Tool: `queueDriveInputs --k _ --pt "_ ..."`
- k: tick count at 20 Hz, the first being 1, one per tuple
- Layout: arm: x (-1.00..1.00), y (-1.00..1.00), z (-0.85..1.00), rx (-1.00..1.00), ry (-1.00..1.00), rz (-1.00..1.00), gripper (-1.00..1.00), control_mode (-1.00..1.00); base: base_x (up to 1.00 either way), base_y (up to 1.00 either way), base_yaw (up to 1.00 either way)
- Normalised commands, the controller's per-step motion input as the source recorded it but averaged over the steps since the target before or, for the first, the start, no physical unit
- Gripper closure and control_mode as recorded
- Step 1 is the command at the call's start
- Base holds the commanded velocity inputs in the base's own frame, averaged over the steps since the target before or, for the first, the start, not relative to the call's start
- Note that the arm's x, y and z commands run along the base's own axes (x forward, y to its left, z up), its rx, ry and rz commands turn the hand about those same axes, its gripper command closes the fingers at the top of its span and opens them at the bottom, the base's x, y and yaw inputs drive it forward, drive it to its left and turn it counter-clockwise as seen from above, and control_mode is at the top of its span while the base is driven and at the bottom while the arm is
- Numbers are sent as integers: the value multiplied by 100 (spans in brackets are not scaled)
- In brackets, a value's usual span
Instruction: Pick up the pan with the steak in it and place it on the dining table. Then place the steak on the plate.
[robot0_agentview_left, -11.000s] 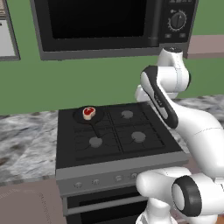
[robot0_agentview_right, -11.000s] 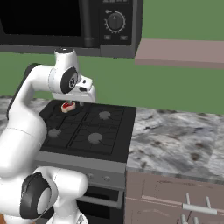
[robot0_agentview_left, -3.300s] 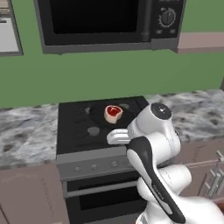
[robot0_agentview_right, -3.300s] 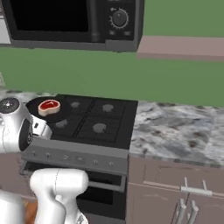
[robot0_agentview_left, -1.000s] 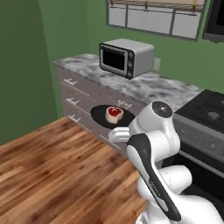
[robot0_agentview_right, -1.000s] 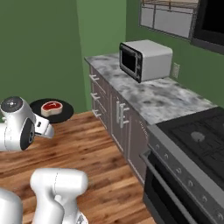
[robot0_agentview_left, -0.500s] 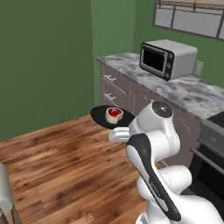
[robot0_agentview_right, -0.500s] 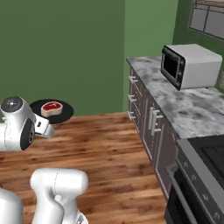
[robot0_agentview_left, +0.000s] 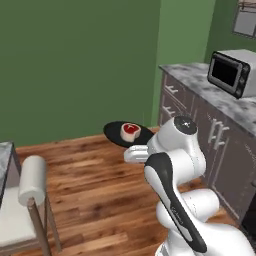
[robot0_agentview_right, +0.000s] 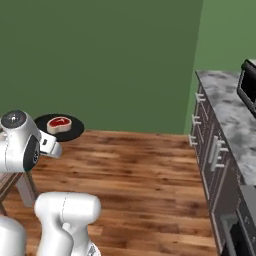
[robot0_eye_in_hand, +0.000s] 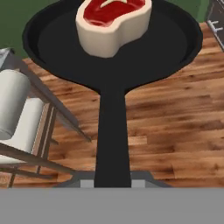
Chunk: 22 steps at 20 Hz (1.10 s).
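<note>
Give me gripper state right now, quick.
Gripper: shut on the pan handle, carrying it above the wood floor with the steak inside.

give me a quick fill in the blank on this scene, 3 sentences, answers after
1. The steak lies inside the black ____.
2. The gripper holds the pan by its long ____, over the floor.
3. The floor under the pan is made of ____.

Missing words: pan; handle; wood
</note>
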Motion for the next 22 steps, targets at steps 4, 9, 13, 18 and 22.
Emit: queueDriveInputs --k 4,9,13,18,22 --pt "0 0 0 0 0 0 100 100 -21 -1 46" --pt "0 0 0 0 0 0 100 100 -22 -1 45" --pt "0 0 0 0 0 0 100 100 -33 -5 40" --pt "0 0 0 0 0 0 100 100 -8 -1 4" --pt "0 0 0 0 0 0 100 100 49 -16 0"
